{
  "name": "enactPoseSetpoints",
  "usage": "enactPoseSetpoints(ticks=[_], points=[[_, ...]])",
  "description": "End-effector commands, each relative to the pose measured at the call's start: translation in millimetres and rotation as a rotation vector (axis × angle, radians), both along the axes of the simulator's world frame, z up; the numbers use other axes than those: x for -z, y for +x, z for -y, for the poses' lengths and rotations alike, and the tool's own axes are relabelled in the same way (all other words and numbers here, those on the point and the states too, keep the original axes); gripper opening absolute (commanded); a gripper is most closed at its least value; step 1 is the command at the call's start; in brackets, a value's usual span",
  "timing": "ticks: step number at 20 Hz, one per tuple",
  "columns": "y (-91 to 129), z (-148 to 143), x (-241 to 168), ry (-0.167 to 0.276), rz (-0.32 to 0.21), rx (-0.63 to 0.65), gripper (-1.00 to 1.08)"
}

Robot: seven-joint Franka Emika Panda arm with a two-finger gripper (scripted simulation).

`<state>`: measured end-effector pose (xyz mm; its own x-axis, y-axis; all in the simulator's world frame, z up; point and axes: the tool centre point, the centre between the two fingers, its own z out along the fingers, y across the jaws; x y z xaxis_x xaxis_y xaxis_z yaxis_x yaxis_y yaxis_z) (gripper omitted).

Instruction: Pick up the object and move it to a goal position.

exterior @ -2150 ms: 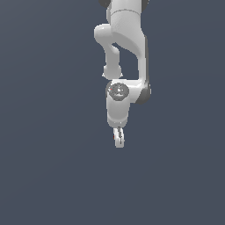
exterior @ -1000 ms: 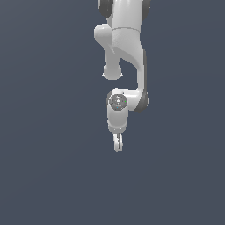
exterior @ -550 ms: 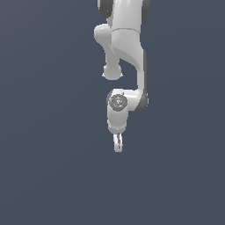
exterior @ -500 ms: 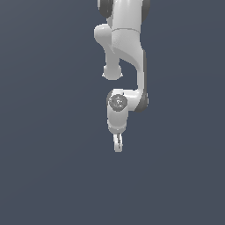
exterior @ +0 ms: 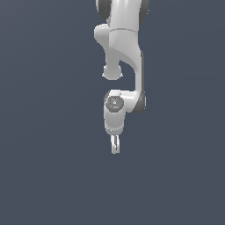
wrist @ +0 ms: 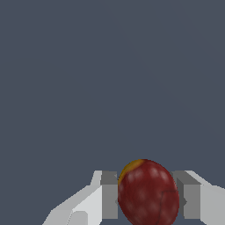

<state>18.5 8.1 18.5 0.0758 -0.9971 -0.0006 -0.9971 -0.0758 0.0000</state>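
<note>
In the wrist view the object is a dark red roundish blob with a small yellow patch on its upper edge. It sits between my two grey fingers, which press on it from both sides, so my gripper is shut on it. In the exterior view the white arm reaches down from the top and my gripper hangs at its lower end, seen edge-on with the fingers close together. The object is hidden there.
Only a plain dark grey-blue surface lies around and behind the arm in both views. No other objects, containers or edges show.
Over the last two seconds the arm drew in and the gripper dropped slightly. In the last half second the gripper has moved slightly left and down in the exterior view.
</note>
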Motion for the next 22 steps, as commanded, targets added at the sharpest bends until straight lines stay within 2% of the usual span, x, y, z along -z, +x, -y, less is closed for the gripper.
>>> enactPoseSetpoints(ticks=[1, 15, 22], points=[[6, 12, -1, 0.000, 0.000, 0.001, -1.00], [59, 111, -12, -0.001, 0.000, 0.001, -1.00], [77, 141, -15, -0.001, 0.000, 0.001, -1.00]])
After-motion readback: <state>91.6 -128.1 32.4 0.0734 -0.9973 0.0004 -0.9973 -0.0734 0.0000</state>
